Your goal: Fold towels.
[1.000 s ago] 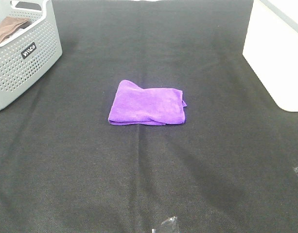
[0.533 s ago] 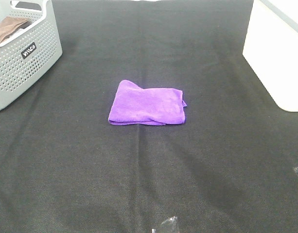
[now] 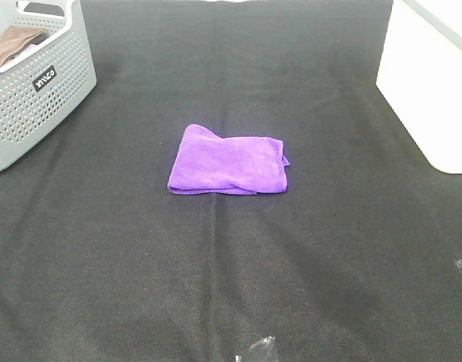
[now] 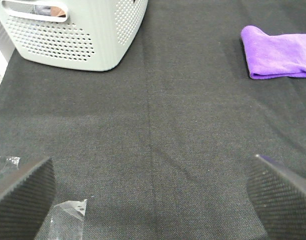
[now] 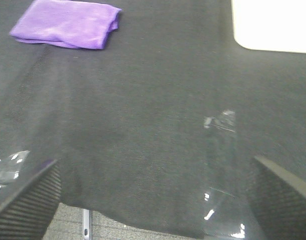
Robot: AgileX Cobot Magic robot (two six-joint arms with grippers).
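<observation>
The purple towel (image 3: 227,161) lies folded into a small rectangle in the middle of the black table cover (image 3: 140,249), with a loose corner at its right end. It also shows in the left wrist view (image 4: 277,52) and the right wrist view (image 5: 68,24). Neither gripper shows in the high view. My left gripper (image 4: 153,200) is open and empty, its fingers (image 4: 23,192) wide apart, well short of the towel. My right gripper (image 5: 155,195) is open and empty, its fingers (image 5: 285,197) wide apart, near the table's front edge.
A grey perforated basket (image 3: 35,83) with a brown cloth (image 3: 12,44) in it stands at the back left. A white box (image 3: 430,83) stands at the back right. Bits of clear tape (image 3: 257,348) stick to the cover near the front edge.
</observation>
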